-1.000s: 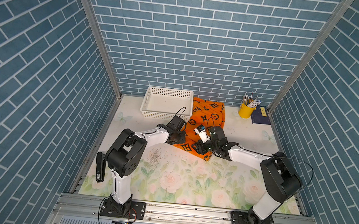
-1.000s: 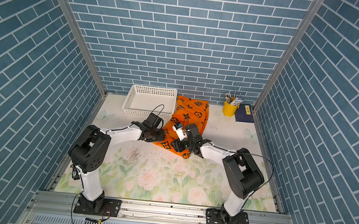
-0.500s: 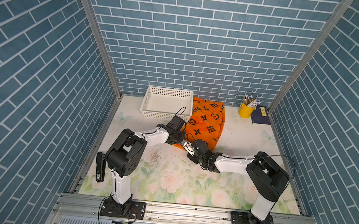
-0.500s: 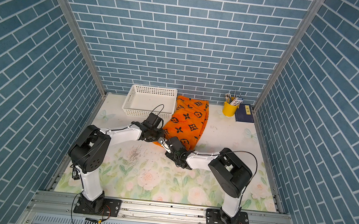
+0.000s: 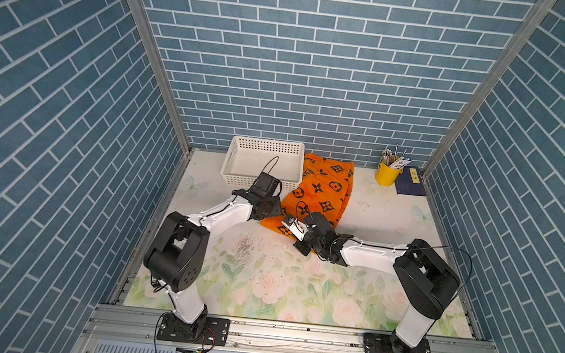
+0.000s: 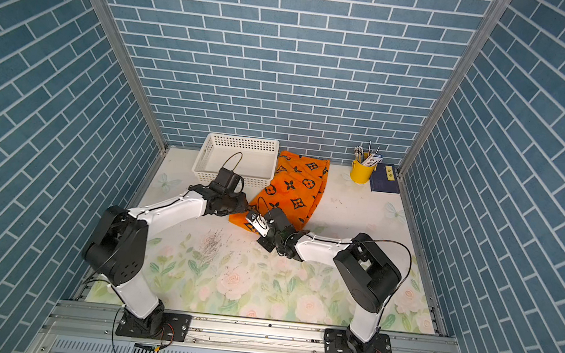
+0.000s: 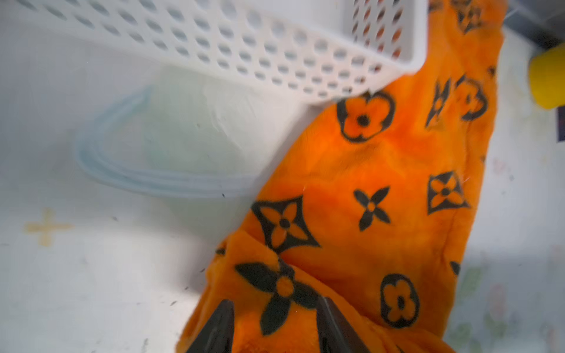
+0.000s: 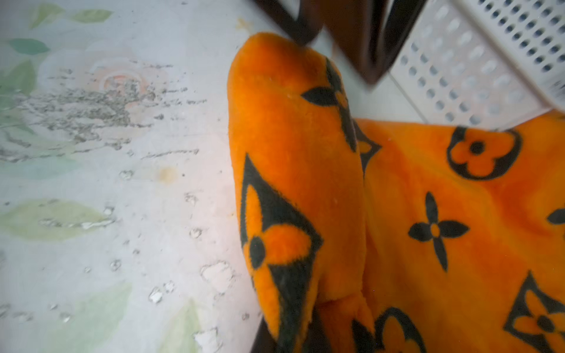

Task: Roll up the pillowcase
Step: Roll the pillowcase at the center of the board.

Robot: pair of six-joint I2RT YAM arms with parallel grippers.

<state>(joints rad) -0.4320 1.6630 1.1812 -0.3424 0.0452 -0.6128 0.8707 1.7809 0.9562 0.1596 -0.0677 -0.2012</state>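
Note:
The orange pillowcase [image 5: 322, 188] with black flower prints lies at the back of the table in both top views [image 6: 294, 189], its near edge turned over into a thick fold [image 8: 293, 171]. My left gripper [image 7: 273, 327] hovers by the fold's left end [image 5: 277, 212], and its two dark fingers [image 7: 214, 327] are part open. My right gripper [image 8: 290, 339] is at the fold's other end [image 5: 294, 236], shut on the fabric, its fingers mostly buried under the plush.
A white perforated basket [image 5: 261, 178] stands right beside the pillowcase's left side, close behind my left wrist [image 7: 275, 55]. A yellow cup of pens [image 5: 386, 176] and a dark blue book [image 5: 410, 185] sit at the back right. The floral mat [image 5: 262, 282] covers the table.
My right gripper left the middle of the pillowcase, swung to its near edge and closed on the fold. The left arm has lifted and moved a little to the left.

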